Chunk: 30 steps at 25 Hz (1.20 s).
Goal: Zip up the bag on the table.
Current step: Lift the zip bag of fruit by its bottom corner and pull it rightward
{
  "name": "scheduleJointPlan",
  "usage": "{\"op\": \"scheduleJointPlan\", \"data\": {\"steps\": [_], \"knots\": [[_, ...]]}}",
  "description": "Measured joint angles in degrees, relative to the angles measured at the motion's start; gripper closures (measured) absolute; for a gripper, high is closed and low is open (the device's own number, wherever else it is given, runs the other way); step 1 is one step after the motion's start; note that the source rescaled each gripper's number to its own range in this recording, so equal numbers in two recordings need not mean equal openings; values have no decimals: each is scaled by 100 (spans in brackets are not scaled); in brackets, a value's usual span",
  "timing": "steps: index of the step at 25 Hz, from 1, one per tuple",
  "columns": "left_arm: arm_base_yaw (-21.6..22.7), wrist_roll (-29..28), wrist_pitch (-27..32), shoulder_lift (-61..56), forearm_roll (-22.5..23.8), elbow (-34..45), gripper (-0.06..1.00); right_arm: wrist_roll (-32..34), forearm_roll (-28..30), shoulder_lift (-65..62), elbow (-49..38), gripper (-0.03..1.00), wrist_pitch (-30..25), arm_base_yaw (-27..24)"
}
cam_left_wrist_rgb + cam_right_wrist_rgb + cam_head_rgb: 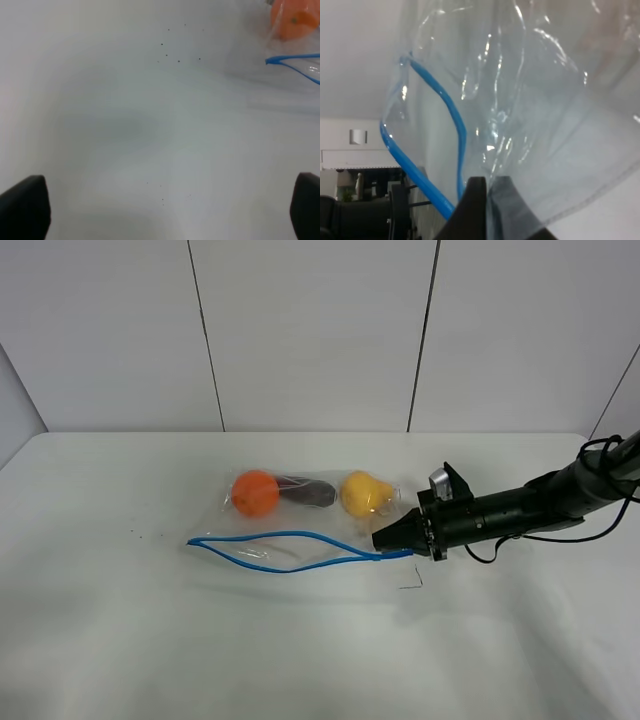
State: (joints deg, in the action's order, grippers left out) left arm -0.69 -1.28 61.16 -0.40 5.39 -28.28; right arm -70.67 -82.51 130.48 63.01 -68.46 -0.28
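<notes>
Over on the desk (120, 640), about mid-way across, the bag (300, 520) lies flat with its blue zipper strip (270, 534) gaping in a wide loop. The right tool (390, 537) is pinched shut on the bag's right end, by the strip. The left tool (167, 210) hangs spread wide and empty, well short of the other end. Zipping looks barely started. The next move probably needs that far end pinned, then a steady slide along the strip.

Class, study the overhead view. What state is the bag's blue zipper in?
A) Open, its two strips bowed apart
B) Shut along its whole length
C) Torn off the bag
A: the blue zipper on the bag has two strips bowed apart, joined only at the ends, one at the right gripper.
</notes>
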Motion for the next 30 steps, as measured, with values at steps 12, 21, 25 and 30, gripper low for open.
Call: {"op": "scheduleJointPlan", "data": {"steps": [12, 21, 25, 30], "knots": [[0, 0, 0, 0, 0, 0, -6, 540, 297, -921, -5, 97, -23, 0], [0, 0, 0, 0, 0, 0, -6, 755, 536, -1178, -10, 97, -21, 0], [0, 0, -5, 0, 7, 0, -6, 761, 571, -1255, -10, 97, -23, 0], [0, 0, -220, 145, -180, -93, 0, 775, 602, -1261, -10, 97, -23, 0]]}}
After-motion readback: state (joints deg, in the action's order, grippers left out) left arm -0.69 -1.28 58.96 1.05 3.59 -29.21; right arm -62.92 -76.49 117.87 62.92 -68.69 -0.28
